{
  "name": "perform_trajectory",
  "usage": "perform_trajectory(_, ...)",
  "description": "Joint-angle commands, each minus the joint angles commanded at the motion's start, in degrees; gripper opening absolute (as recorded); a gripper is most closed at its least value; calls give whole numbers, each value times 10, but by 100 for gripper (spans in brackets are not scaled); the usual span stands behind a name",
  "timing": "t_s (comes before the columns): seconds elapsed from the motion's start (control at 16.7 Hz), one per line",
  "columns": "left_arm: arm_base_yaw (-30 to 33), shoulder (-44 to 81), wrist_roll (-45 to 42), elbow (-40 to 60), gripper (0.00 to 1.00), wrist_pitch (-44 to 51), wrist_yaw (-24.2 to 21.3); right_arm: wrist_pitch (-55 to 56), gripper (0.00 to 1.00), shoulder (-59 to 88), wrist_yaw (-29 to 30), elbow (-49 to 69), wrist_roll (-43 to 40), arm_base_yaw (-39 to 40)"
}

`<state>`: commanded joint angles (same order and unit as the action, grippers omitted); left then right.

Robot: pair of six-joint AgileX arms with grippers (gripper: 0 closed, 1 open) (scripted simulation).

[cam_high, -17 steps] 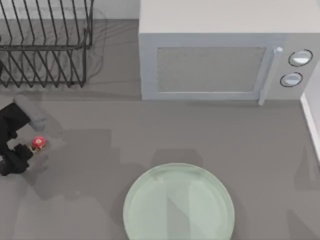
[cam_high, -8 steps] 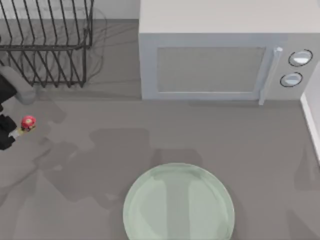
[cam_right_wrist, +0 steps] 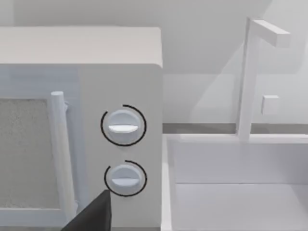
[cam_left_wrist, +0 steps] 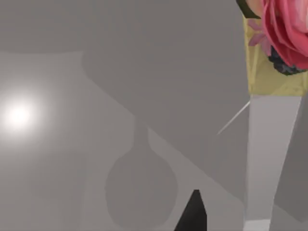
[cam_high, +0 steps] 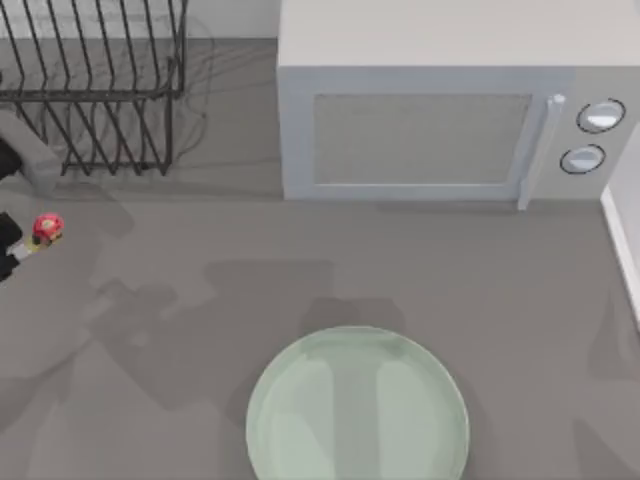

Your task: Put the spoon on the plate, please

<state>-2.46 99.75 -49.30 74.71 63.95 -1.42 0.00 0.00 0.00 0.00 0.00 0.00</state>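
Spoon [cam_high: 45,229] rides lifted at the tabletop's far-left edge, apparently clamped in the left hand [cam_high: 8,250]; plate [cam_high: 357,405] lies to its right and nearer, handle slanting leftward.

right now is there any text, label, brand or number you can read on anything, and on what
None.
Microwave: two round dials, arc marks only, no numbers.
Spoon: flower ornament on its knob, no lettering.
Plate and dish rack: unmarked.
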Motion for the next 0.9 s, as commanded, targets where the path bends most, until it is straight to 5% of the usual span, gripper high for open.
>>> perform_trajectory(0.3, 93, 28, 23, 20, 0, -2, 0, 0, 100, 0, 0, 0, 0, 0)
perform_trajectory(0.9, 507, 107, 129, 67, 0, -26, -1, 0, 100, 0, 0, 0, 0, 0)
